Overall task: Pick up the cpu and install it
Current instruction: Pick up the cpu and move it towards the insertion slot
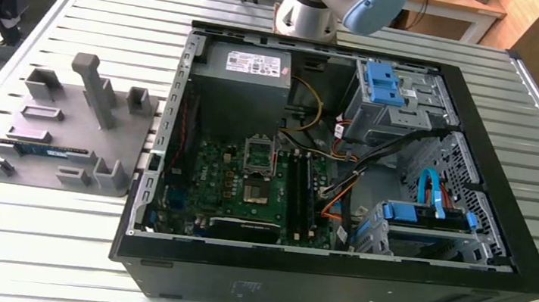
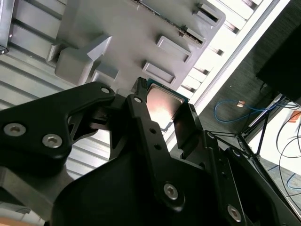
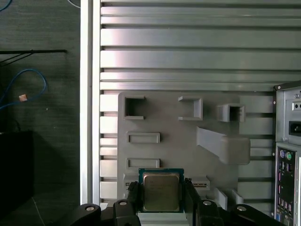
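The ribbed aluminium counter (image 3: 188,47) carries a black computer case (image 1: 315,286) just beside the matte grey fixture plate (image 3: 169,127). Over that plate, the black fingers (image 3: 133,197) pinch the cpu (image 3: 161,190) by two opposite edges, its flat, shiny square lid bare. I'd keep it level and squarely clamped, never tilted.

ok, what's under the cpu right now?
In the first wrist view the cpu, clamped in the gripper, has the grey fixture plate below it. The patch of plate directly beneath is covered by the chip.
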You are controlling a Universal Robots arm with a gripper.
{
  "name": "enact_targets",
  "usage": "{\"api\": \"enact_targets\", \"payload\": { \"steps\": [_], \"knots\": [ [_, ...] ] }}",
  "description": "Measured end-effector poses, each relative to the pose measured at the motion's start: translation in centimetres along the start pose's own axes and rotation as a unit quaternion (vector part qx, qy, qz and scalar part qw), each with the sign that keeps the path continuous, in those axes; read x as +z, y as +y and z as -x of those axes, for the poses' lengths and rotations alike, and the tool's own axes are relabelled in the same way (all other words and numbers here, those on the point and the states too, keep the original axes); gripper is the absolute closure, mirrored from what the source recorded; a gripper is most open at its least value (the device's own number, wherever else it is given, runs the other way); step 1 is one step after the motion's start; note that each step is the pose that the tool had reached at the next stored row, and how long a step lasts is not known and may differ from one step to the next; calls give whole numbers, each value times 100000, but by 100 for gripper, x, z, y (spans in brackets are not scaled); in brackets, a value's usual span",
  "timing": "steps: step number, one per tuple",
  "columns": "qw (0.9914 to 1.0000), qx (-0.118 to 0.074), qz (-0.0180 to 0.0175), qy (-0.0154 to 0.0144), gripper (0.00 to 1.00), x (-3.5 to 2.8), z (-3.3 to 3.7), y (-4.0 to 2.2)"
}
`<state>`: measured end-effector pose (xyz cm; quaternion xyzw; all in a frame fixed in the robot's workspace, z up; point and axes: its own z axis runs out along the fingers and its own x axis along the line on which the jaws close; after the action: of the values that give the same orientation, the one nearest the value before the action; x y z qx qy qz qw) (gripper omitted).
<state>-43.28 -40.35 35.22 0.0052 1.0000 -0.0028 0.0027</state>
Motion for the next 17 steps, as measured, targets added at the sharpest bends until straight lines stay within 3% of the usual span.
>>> {"api": "enact_targets", "payload": {
  "steps": [9, 17],
  "knots": [
    [100000, 2, 1, -4, 53, 1, 140, 2],
    [100000, 3, 2, -5, 53, 2, 212, 3]
  ]
}}
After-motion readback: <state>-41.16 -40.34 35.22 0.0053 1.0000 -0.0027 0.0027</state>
